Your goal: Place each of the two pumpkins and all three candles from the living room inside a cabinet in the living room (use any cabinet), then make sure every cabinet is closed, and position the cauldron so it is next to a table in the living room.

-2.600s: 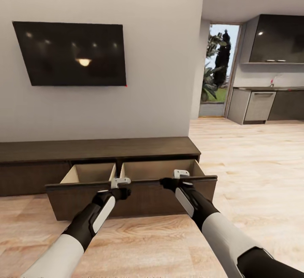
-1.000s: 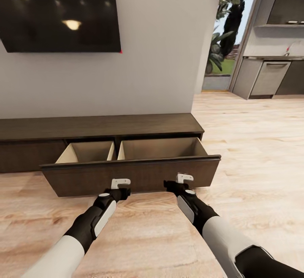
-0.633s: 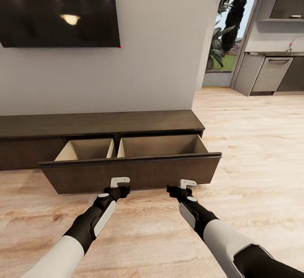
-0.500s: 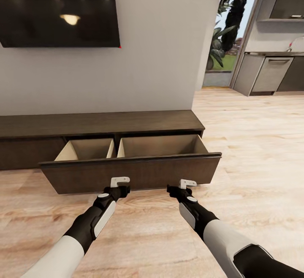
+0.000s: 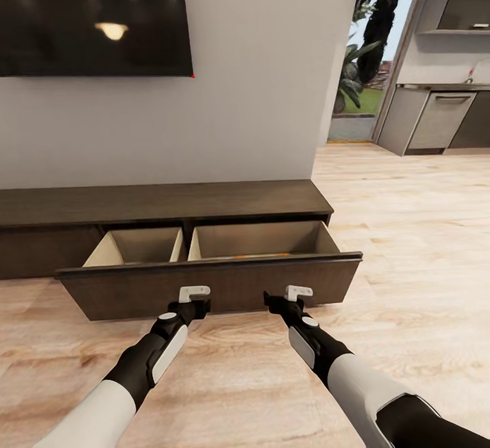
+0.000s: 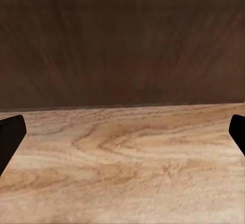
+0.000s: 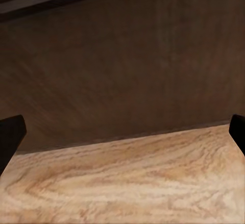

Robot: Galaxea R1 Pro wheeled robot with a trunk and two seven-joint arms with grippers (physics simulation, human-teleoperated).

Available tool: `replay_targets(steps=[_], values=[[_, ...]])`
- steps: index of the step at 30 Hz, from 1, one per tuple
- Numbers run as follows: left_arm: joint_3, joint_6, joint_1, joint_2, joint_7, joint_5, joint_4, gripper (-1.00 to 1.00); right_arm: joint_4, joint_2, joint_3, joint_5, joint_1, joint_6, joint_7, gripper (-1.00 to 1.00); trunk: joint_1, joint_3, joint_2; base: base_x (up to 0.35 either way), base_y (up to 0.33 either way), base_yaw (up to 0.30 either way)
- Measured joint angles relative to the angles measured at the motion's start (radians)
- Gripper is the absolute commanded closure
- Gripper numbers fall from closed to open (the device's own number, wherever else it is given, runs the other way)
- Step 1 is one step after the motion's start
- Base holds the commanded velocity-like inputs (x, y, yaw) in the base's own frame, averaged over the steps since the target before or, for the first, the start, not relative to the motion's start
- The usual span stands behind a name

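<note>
While the cabinet (image 5: 163, 204) stands along the wall with its drawer (image 5: 207, 284) pulled out, the closing step is plainly not done. A thin orange sliver shows just behind the drawer front in the right-hand compartment; it may be a pumpkin, but too little shows to say. No candle, cauldron or bench can be made out, so I cannot judge how much is stowed. Both arms reach low toward the drawer front, the left gripper (image 5: 194, 296) and right gripper (image 5: 294, 296) close before it, perhaps touching. From the head, the compartments and part of the cabinet are visible. Each wrist camera adds the detail that the jaws are spread wide and empty, dark tips at either edge, facing the drawer front (image 6: 122, 40) above the floor (image 6: 122, 162).
</note>
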Motion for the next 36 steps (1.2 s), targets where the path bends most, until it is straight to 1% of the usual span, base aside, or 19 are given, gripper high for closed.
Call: replay_targets(steps=[13,20,22,24,27,30,36], values=[[0.000,0.000,0.000,0.000,0.000,0.001,0.000,-1.00,-0.001,0.000,0.000,0.001,-0.001,-0.001,0.004,-1.00,0.000,0.000,0.000,0.002,0.000,0.000],[0.000,0.000,0.000,0.001,-0.004,0.004,0.000,-1.00,0.000,0.000,-0.001,0.002,0.000,-0.001,0.030,-1.00,0.000,0.000,0.000,0.000,0.000,0.000],[0.000,0.000,0.000,0.002,-0.025,0.004,0.000,-1.00,0.000,0.000,-0.001,0.003,0.000,-0.001,0.031,-1.00,0.000,0.000,0.000,0.000,0.000,0.000],[0.000,0.000,0.000,0.007,-0.060,0.003,0.006,-1.00,0.000,0.000,0.000,0.003,0.000,-0.001,0.033,-1.00,0.000,0.000,0.000,0.000,0.000,0.000],[0.000,0.000,0.000,0.014,-0.086,0.002,0.010,-1.00,0.000,0.000,0.000,0.004,0.000,-0.001,0.033,-1.00,0.000,0.000,0.000,0.000,0.000,0.000],[0.000,0.000,0.000,0.018,-0.097,0.001,0.012,-1.00,0.000,0.000,0.000,0.004,0.000,-0.001,0.034,-1.00,0.000,0.000,0.000,0.000,0.000,0.000],[0.002,0.000,0.000,0.019,-0.099,0.002,0.012,-1.00,0.002,-0.001,0.000,0.004,0.000,-0.001,0.034,-1.00,0.000,0.000,0.000,0.000,0.000,0.000]])
